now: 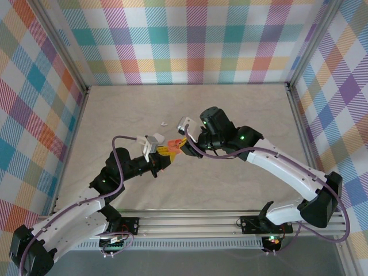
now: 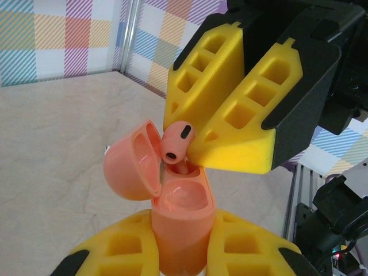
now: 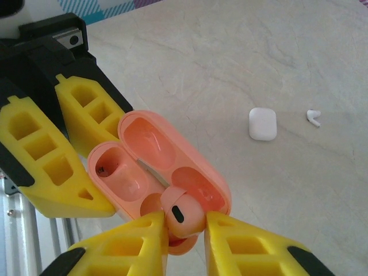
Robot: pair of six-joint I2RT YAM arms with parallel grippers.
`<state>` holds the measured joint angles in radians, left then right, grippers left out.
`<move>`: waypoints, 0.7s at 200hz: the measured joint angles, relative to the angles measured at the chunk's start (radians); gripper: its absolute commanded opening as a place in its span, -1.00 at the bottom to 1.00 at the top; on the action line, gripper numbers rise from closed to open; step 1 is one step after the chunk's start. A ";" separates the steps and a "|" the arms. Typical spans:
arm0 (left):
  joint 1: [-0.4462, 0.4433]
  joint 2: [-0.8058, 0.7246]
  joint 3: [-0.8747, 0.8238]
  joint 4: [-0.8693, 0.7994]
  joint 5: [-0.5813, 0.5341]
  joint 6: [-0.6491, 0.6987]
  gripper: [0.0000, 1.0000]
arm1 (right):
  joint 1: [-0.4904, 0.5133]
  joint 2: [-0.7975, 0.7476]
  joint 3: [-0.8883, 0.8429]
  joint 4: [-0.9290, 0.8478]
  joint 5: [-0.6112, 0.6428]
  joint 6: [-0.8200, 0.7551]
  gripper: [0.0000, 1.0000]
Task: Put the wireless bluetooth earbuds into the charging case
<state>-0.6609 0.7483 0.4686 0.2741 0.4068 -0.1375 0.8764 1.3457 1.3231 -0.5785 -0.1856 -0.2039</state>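
Observation:
My left gripper (image 2: 183, 244) is shut on the lower body of a salmon-pink charging case (image 2: 183, 213), held upright with its lid (image 2: 129, 169) swung open to the left. My right gripper (image 3: 185, 221) is shut on a salmon-pink earbud (image 3: 183, 211), one yellow finger on each side of its head. The earbud (image 2: 177, 142) sits at the case's far socket with its stem down inside. The case's other socket (image 3: 115, 172) shows nothing inside. In the top view both grippers meet above the table's middle, around the case (image 1: 172, 148).
A closed white case (image 3: 262, 123) and a white earbud (image 3: 313, 117) lie on the beige table beyond the grippers. That case lies just behind the left gripper in the top view. Checked walls enclose the table.

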 measured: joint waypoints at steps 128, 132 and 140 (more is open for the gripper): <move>0.000 -0.019 0.004 0.005 -0.017 0.002 -1.00 | 0.004 0.000 0.024 -0.021 -0.065 0.036 -0.26; 0.000 -0.019 0.004 0.006 -0.018 0.002 -1.00 | 0.004 0.000 0.026 -0.022 -0.066 0.036 -0.24; 0.000 -0.021 0.004 0.010 -0.020 0.004 -1.00 | 0.004 0.000 0.030 -0.022 -0.068 0.039 -0.22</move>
<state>-0.6609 0.7277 0.4728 0.2836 0.3870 -0.1337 0.8803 1.3457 1.3529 -0.6006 -0.2535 -0.1646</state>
